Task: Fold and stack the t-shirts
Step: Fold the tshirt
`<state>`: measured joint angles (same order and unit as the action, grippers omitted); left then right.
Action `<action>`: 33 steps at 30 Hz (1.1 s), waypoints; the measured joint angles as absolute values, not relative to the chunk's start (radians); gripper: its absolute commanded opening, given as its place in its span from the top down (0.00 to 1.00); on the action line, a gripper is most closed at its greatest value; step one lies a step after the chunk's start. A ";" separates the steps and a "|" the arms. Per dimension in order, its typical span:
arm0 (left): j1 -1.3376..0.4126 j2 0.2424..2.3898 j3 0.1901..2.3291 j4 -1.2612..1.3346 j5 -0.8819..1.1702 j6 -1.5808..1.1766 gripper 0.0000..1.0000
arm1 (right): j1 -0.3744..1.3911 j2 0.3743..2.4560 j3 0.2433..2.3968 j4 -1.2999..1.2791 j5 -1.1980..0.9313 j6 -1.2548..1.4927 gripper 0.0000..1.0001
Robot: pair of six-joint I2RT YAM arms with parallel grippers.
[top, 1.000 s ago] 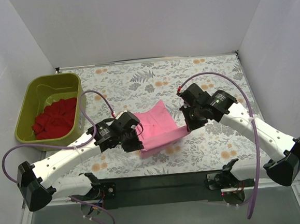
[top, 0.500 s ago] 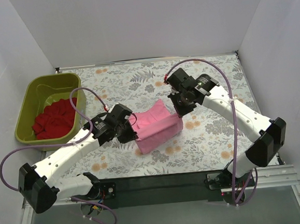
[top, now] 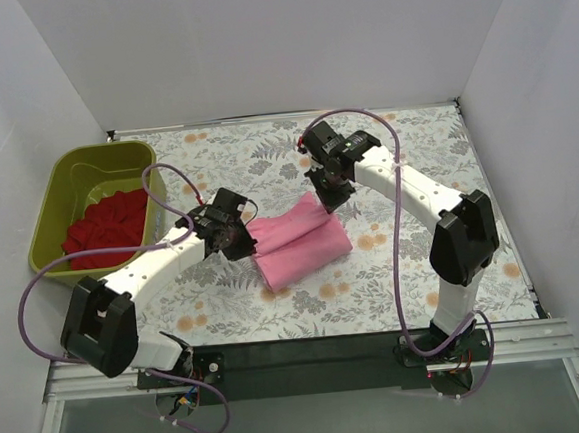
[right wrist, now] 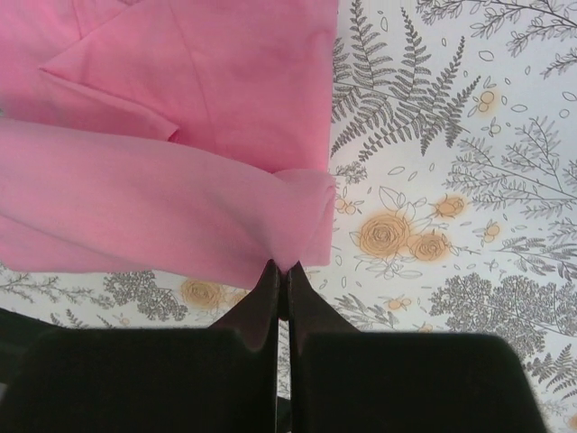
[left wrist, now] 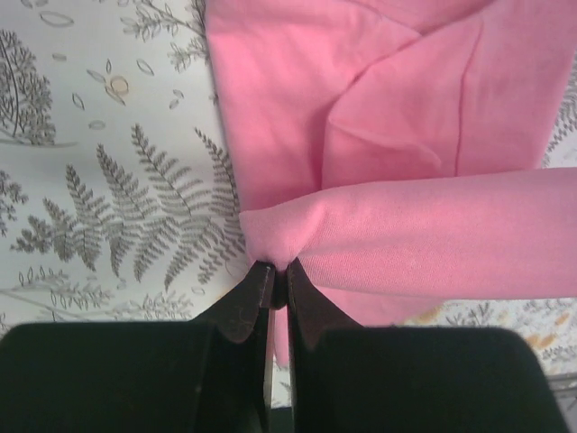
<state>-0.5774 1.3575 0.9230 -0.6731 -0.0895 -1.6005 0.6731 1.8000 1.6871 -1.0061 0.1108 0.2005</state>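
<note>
where white walls [top: 256, 49] flank floral table [top: 425, 156], t-shirt [top: 297, 251] rests.

The right gripper [right wrist: 282, 271] pinches a pink t-shirt [right wrist: 171, 180] fold above the floral table [right wrist: 451, 162].

Robotics lab test cell, not a home: plain white panel walls [top: 256, 49] box in a small table [top: 414, 136] on three sides, its top dressed in a floral-print cover. A white left arm [top: 153, 265] and right arm [top: 408, 189] stand bolted to a black base plate [top: 311, 360], with purple cables [top: 398, 268] looping loose. Only domestic props: a pink t-shirt [top: 298, 254] and an olive tub [top: 45, 231] with a red cloth inside.
</note>
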 measured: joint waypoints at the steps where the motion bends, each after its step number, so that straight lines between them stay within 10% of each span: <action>1: -0.567 1.380 0.923 -0.658 -0.089 -1.590 1.00 | 0.667 1.818 1.687 -0.996 0.104 0.197 0.99; 22: -0.490 1.582 0.912 -0.484 -0.088 -1.476 0.84 | 0.591 2.007 1.688 -0.807 0.022 0.180 0.99; 33: -0.488 1.563 0.923 -0.471 -0.094 -1.453 0.91 | 0.571 1.992 1.631 -0.756 0.026 0.211 0.99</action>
<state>-0.4881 1.5627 0.9234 -0.4706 -0.0940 -1.4528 0.5709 1.9923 1.6306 -0.7563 0.0261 0.2108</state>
